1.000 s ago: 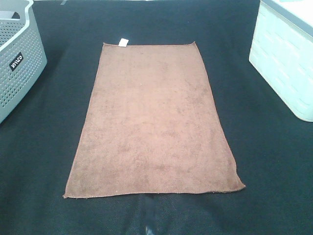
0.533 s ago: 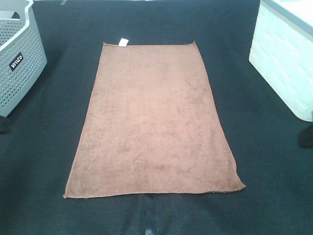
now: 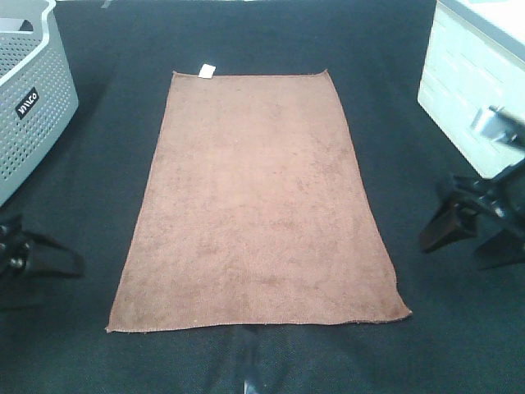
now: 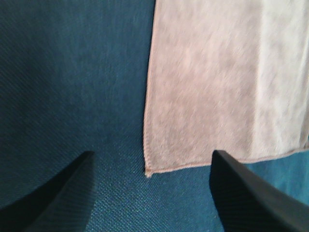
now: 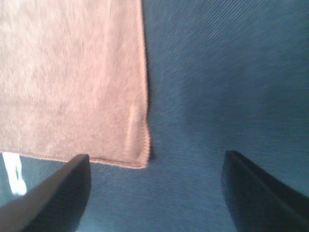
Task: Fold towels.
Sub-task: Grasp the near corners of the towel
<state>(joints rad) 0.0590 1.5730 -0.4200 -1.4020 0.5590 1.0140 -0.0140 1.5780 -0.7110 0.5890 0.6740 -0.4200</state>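
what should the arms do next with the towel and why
Probably lower each gripper onto its near corner and pinch it. The towel lies flat and unfolded. The left gripper and right gripper are open and empty, one at either side of the cloth. The near left corner and near right corner lie just ahead of them, untouched.
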